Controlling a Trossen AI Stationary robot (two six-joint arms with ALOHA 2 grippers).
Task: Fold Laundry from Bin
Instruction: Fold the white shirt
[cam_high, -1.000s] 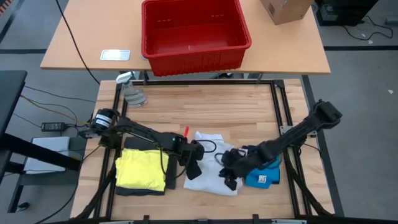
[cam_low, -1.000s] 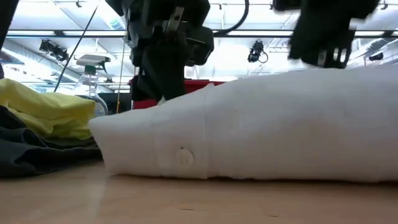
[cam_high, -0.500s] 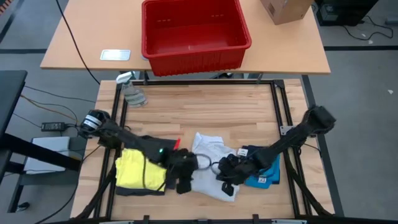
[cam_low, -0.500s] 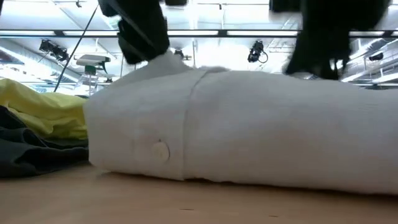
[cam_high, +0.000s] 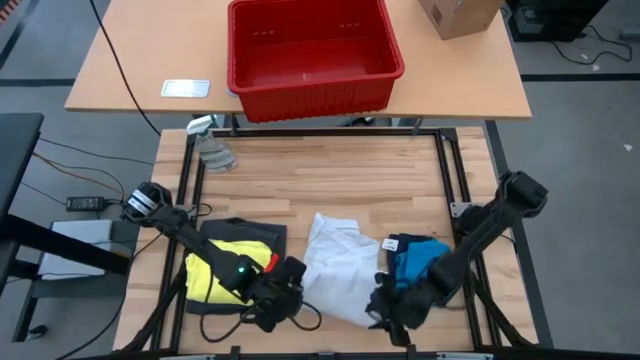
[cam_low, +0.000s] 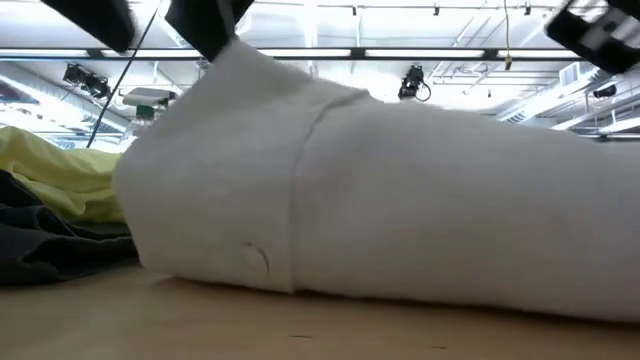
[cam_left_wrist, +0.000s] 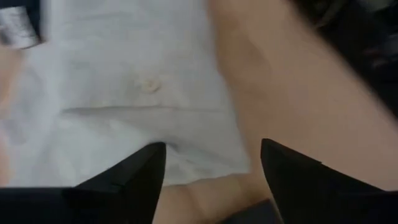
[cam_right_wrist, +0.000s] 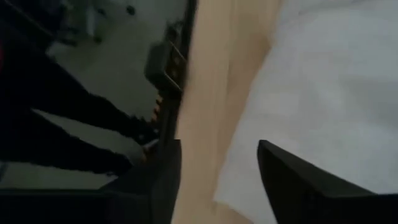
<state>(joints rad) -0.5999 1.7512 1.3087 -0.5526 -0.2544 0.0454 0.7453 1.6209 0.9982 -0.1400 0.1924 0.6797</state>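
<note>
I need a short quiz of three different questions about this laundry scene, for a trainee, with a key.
1. True or false: the red bin holds garments.
2. Which garment lies between the yellow garment and the blue garment? A) dark grey B) white C) green
3. Fill in: the left gripper has its fingers ____ at the white garment's edge.

Key: 1. False, its inside looks empty. 2. B. 3. open, holding nothing; the right gripper is open too.

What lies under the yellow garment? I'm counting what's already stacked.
A dark grey garment lies under the yellow garment, its edges showing around it on the table. Anything beneath that is covered.
</note>
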